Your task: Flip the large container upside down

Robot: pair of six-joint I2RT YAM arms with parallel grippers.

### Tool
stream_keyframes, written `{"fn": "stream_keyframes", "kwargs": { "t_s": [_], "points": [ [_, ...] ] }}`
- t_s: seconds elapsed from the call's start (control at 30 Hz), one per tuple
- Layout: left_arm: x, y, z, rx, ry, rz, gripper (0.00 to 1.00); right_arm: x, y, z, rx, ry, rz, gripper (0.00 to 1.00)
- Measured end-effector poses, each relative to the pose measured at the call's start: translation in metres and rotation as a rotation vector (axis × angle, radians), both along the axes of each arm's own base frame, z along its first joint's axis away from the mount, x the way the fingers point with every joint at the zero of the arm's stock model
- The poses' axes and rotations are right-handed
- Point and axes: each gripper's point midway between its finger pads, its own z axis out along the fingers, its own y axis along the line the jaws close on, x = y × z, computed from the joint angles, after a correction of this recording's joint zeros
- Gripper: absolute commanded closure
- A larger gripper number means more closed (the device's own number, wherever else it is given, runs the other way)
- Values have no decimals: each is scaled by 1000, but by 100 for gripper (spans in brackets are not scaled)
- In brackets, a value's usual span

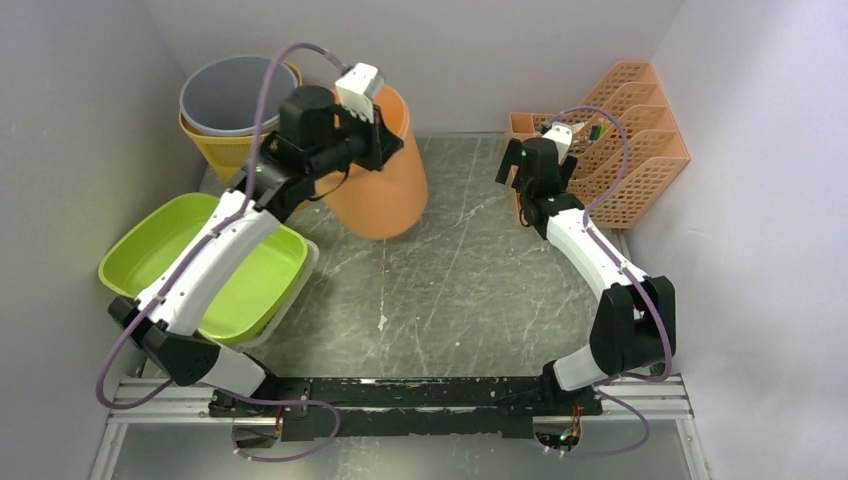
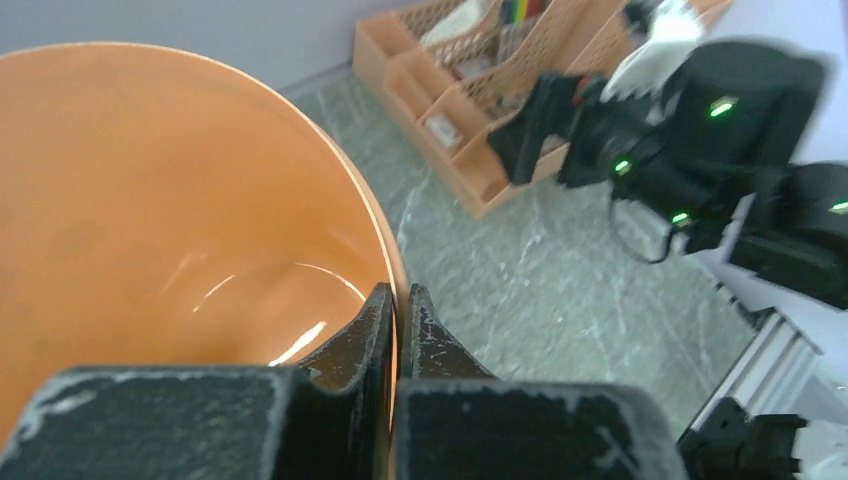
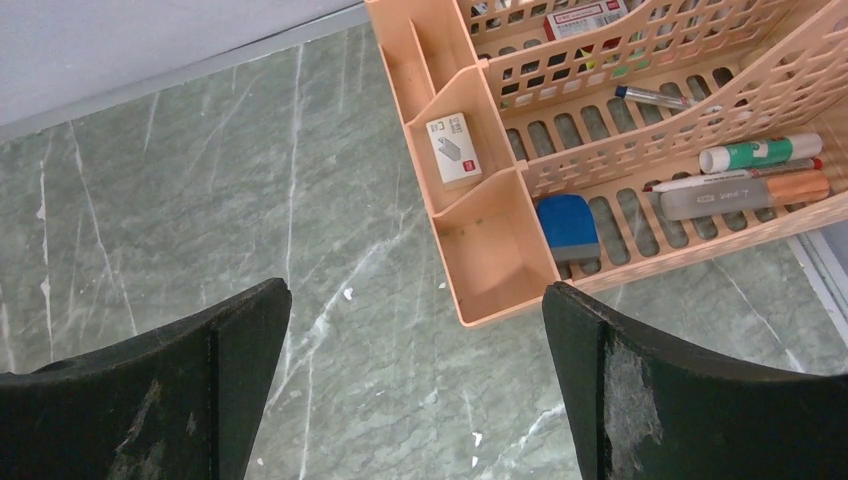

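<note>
The large container is an orange bucket [image 1: 385, 185], tilted at the back of the table, its base towards the table's middle. My left gripper [image 1: 385, 125] is shut on its rim. In the left wrist view the two fingers pinch the thin rim [image 2: 398, 300], one inside and one outside the orange bucket [image 2: 150, 220], whose inside is empty. My right gripper [image 1: 512, 165] is open and empty, held above the table beside the desk organiser. In the right wrist view its fingers [image 3: 240, 340] stand wide apart over bare table.
A grey bucket nested in a yellow one [image 1: 225, 105] stands at the back left. A lime green basin [image 1: 200, 265] in a white tub lies at the left. An orange mesh desk organiser [image 1: 625, 140] with pens and small items [image 3: 760, 175] stands at the back right.
</note>
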Motion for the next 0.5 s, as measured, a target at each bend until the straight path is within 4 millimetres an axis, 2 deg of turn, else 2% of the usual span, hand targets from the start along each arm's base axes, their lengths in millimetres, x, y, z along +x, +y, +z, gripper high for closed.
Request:
{"fn": "stream_keyframes", "kwargs": {
  "t_s": [0.1,0.27,0.37,0.47,0.5],
  "points": [
    [9,-9,-45,56,49,23,93,0,-2,0,0,0,-4,0],
    [23,1,-118,146,133,105,93,0,-5,-2,1,2,-8,0],
    [26,7,-146,181,155,137,93,-1,-6,-6,3,9,-8,0],
    [30,7,-154,193,157,149,93,-3,-7,-11,6,20,-7,0],
    [31,6,-154,194,152,150,90,-3,-7,-12,7,21,-6,0]
  ]
}}
